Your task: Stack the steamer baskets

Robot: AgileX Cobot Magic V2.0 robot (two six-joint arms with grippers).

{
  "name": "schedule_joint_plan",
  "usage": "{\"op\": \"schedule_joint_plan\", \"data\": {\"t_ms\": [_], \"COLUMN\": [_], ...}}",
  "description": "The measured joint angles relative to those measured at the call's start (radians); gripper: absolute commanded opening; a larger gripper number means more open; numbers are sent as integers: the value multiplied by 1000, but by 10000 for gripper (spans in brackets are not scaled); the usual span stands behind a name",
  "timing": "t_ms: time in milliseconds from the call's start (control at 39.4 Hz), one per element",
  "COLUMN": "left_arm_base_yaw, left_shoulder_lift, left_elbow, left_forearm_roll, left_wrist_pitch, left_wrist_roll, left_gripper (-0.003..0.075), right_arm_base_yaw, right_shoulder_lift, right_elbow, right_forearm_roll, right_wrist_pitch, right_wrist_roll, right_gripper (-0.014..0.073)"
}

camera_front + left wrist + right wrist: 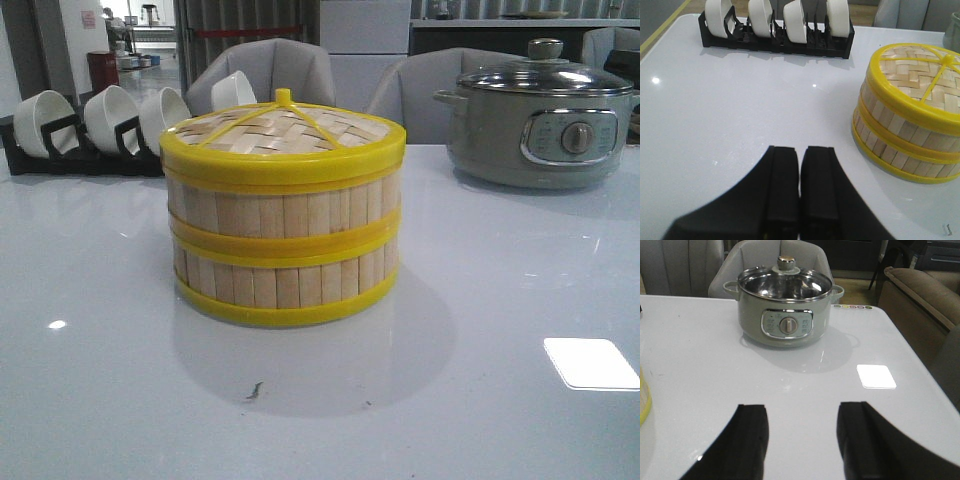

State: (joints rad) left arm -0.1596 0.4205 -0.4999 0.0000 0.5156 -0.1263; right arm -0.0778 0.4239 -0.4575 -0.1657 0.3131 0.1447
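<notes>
Steamer baskets point(283, 245) stand stacked, one ring directly on the other, near the middle of the white table point(480, 400); yellow bands meet at the seam between the two rings, edges lined up all round as far as the front view shows; a woven bamboo lid point(285, 130) with yellow rim and a small yellow knob sits on the upper ring. Stack upright, not tilted.

Left gripper point(800, 190): black fingers almost closed, a narrow gap between them, nothing held; it hangs over bare table, well apart from the stack, which lies off to one side in the left wrist view. Right gripper point(802, 440): fingers spread wide, nothing between them, bare tabletop showing through the gap; only a sliver of yellow band is visible at the edge of the right wrist view. Neither gripper touches the baskets (neither arm appears in the front view).

Surroundings: grey-green electric pot point(540, 125) with glass lid and a front dial, at the far right of the table, apart from the stack; black rack point(85, 150) holding white bowls point(110, 118) on edge at the far left; another white bowl just behind the stack; a bright rectangular light reflection on the table at near right; small dark mark on the table in front of the stack.
</notes>
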Motion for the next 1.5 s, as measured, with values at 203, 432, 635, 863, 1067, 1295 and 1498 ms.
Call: {"op": "schedule_joint_plan", "data": {"t_ms": [203, 432, 635, 863, 1067, 1295, 1498], "left_arm_base_yaw": [0, 0, 0, 0, 0, 0, 0], "left_shoulder_lift": [0, 0, 0, 0, 0, 0, 0], "left_elbow": [0, 0, 0, 0, 0, 0, 0], "left_forearm_roll": [0, 0, 0, 0, 0, 0, 0], "left_wrist_pitch": [0, 0, 0, 0, 0, 0, 0], "left_wrist_roll": [0, 0, 0, 0, 0, 0, 0], "left_gripper": [87, 87, 87, 87, 87, 87, 87], "right_arm_base_yaw": [0, 0, 0, 0, 0, 0, 0], "right_shoulder_lift": [-138, -258, -270, -272, -272, -272, -272], "right_elbow": [133, 244, 251, 251, 251, 251, 251], "right_forearm_roll": [0, 0, 0, 0, 0, 0, 0], "right_wrist_pitch": [-6, -63, -95, -89, -83, -81, -81], "right_wrist_roll": [0, 0, 0, 0, 0, 0, 0], "right_gripper": [426, 384, 52, 48, 48, 48, 48]}}
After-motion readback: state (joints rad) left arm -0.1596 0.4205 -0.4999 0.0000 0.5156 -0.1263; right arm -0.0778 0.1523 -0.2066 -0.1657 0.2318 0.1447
